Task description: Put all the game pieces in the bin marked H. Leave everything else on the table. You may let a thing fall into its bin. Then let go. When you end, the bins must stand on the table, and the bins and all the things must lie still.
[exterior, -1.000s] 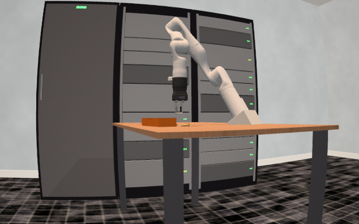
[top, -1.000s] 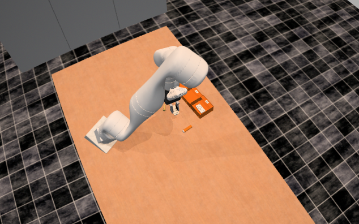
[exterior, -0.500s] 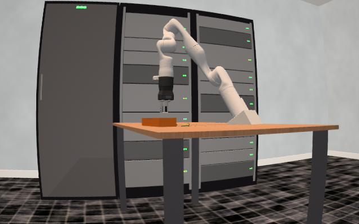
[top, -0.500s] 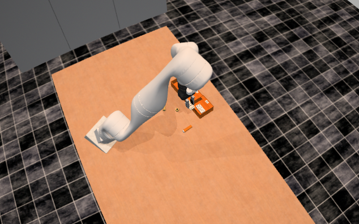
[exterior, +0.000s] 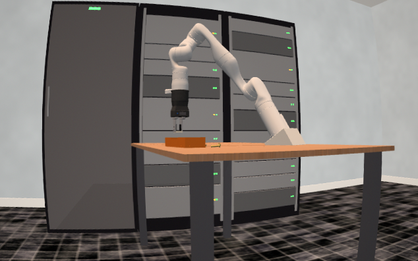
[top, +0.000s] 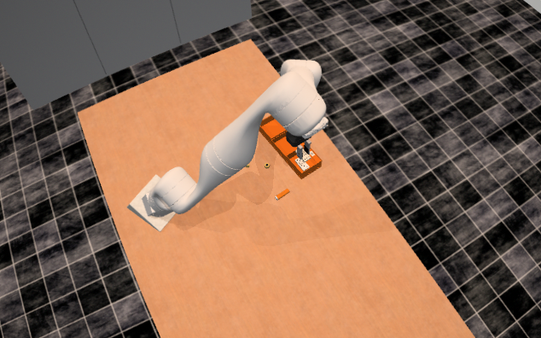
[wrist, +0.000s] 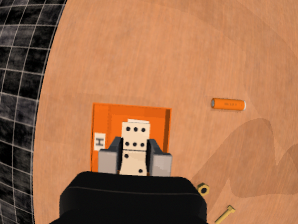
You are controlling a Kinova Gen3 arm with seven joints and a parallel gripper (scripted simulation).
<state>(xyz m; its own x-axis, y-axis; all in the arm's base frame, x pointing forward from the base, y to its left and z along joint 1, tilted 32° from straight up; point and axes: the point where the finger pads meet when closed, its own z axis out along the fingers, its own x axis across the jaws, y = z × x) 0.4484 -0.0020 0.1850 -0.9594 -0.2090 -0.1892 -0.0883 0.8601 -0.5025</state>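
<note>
My gripper (wrist: pixel 134 149) is shut on a white domino (wrist: pixel 135 145) with black dots and holds it right above an orange bin (wrist: pixel 131 137) with an H label (wrist: pixel 100 140) on its left rim. In the top view the gripper (top: pixel 305 152) hangs over the end bin (top: pixel 307 164) of an orange row, and a second domino (top: pixel 301 162) lies inside that bin. In the exterior view the gripper (exterior: pixel 178 128) is a little above the bins (exterior: pixel 185 142).
An orange cylinder (top: pixel 282 195) lies on the table, also in the wrist view (wrist: pixel 228 104). A small nut (wrist: pixel 202 189) and a brass screw (wrist: pixel 225 213) lie nearer the arm's base. The bins stand close to the table's edge.
</note>
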